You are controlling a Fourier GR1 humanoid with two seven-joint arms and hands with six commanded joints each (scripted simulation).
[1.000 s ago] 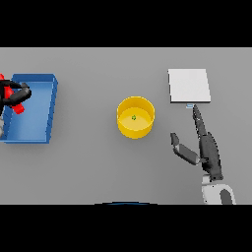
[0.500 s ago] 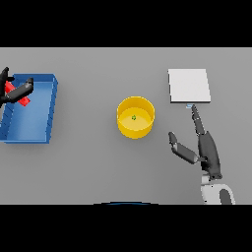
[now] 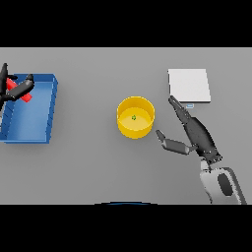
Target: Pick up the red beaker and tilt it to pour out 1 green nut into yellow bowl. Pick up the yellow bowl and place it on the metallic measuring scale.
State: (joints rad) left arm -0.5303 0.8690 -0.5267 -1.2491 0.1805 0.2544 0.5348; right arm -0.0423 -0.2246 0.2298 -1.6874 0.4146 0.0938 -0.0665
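One small green nut (image 3: 134, 117) sits in our round yellow bowl (image 3: 136, 117) | left hand (image 3: 17, 88) pinches red beaker (image 3: 18, 90) at nine o'clock | right hand (image 3: 197, 134) spread at four o'clock | flat metal scale (image 3: 189, 85) waits.

- Bare bench (image 3: 88, 157) lies between blue tray (image 3: 29, 129) and yellow bowl (image 3: 135, 117).
- Right hand (image 3: 194, 133) sits just beside bowl, below metallic scale (image 3: 189, 85).
- Bowl-to-scale gap narrow, partly taken by the fingers.

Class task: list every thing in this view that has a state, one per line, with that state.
Red beaker: held by the left hand over the blue bin.
Yellow bowl: upright on the table, one green nut inside.
Metallic scale: bare.
Right hand: open, beside the bowl.
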